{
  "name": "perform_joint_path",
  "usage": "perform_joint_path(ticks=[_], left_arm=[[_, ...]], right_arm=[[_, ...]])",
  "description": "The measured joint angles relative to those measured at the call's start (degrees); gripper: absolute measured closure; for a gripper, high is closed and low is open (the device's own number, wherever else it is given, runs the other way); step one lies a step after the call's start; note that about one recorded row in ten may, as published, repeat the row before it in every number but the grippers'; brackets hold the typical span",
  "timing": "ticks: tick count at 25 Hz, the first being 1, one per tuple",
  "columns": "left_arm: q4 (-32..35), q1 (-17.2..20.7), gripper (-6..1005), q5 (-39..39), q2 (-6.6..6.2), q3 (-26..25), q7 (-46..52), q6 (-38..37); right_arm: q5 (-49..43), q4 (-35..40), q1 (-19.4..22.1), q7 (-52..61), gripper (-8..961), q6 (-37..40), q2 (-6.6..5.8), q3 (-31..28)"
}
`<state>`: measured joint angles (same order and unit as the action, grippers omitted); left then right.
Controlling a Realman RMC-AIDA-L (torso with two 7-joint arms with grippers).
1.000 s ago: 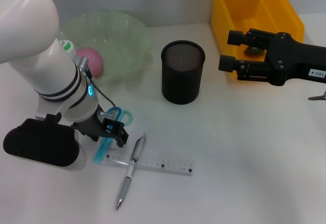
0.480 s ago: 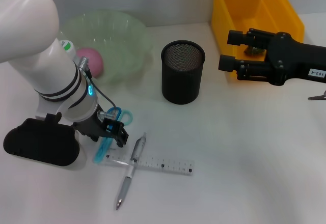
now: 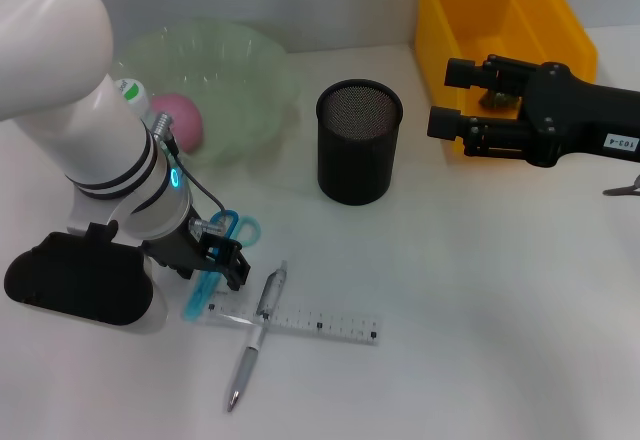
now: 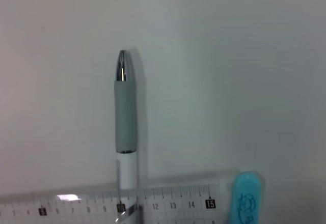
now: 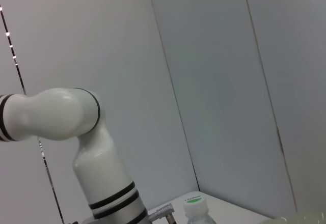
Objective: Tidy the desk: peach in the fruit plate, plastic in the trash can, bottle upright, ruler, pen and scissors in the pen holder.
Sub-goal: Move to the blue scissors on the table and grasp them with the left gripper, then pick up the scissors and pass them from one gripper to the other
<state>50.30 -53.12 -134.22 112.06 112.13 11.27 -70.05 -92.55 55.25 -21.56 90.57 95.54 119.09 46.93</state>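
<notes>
White desk surface (image 3: pixel 470 300) lies bare all along the near-right side of the black mesh pen holder (image 3: pixel 358 145), and it is bare around the holder's rim too.

Far to the left of the pen holder and nearer the robot, the left gripper (image 3: pixel 80 282) hangs low over the desk as a black block at the end of the white arm. It is partly open.

Left of the pen holder and farther back sits the pale green translucent fruit plate (image 3: pixel 215 60). The pink peach (image 3: pixel 180 120) lies inside it, against its near-left wall. The clear bottle with the green-and-white cap (image 3: pixel 130 88) shows just beside that wall, mostly hidden by the arm.

Nearer than the pen holder and to its left lie the blue-handled scissors (image 3: pixel 238 228), partly under the left wrist. Just beside them is the clear plastic ruler (image 3: pixel 310 321), flat on the desk, and the grey-and-white pen (image 3: pixel 256 330) lies crosswise under it, its tip pointing towards the near edge.

Right of the pen holder stands the yellow plastic bin (image 3: pixel 545 5) at the back edge. The right gripper (image 3: pixel 452 97) hovers at the bin's near-left corner, its black fingers (image 3: pixel 466 71) spread apart and pinching nothing, well apart from the pen holder.
</notes>
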Motion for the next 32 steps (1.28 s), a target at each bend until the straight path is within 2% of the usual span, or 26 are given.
perform_joint_path(ticks=[7, 13, 25, 32], left_arm=[[-0.09, -0.05, 423, -0.42, -0.1, 1.11, -1.26, 0.65], [-0.25, -0.16, 619, -0.49, -0.17, 1.67, -0.88, 1.32], [1.59, -0.24, 782, -0.41, -0.25, 3.13, 2.65, 2.82], [4.03, 0.5, 780, -1.77, -0.37, 3.32, 5.78, 2.5]], right_arm=[[-0.05, -0.15, -0.03, -0.07, 128, -0.09, 0.0, 0.0], [-0.09, -0.19, -0.07, -0.07, 128, -0.18, 0.0, 0.0], [-0.09, -0.22, 0.08, -0.11, 129, -0.07, 0.0, 0.0], [-0.08, 0.19, 0.46, -0.02, 128, 0.26, 0.0, -0.39]])
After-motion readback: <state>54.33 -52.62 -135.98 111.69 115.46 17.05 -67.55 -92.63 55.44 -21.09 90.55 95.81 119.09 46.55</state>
